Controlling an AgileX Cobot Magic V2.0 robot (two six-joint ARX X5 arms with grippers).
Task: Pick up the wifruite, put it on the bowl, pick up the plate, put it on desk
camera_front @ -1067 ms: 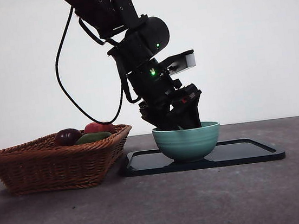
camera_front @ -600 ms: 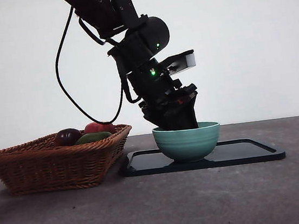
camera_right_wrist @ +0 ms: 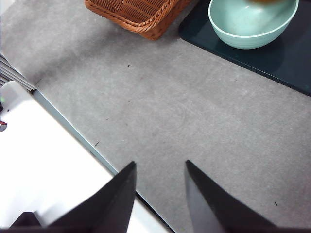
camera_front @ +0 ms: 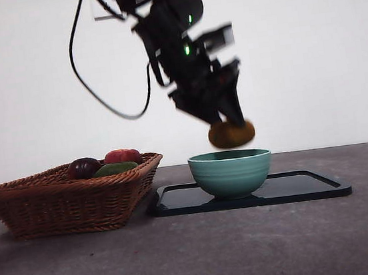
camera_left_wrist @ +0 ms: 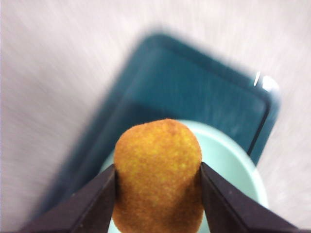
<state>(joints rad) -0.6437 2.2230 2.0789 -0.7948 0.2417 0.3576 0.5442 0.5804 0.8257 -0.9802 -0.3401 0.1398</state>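
Left gripper has lifted out of the bowl, jaws clamped on the wifruite, now just above the rim; blurred, so gap unclear. Right gripper waits over desk, jaws apart

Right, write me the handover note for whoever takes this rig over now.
Left claw: shut on the wifruite, held in the air just above the bowl.
Right claw: open, empty, waiting over bare desk.
The bowl stands on the dark plate, which lies on the desk beside the wicker basket of other fruit.
Done: wifruite picked up.
Left: release it away from the bowl, then handle the plate.
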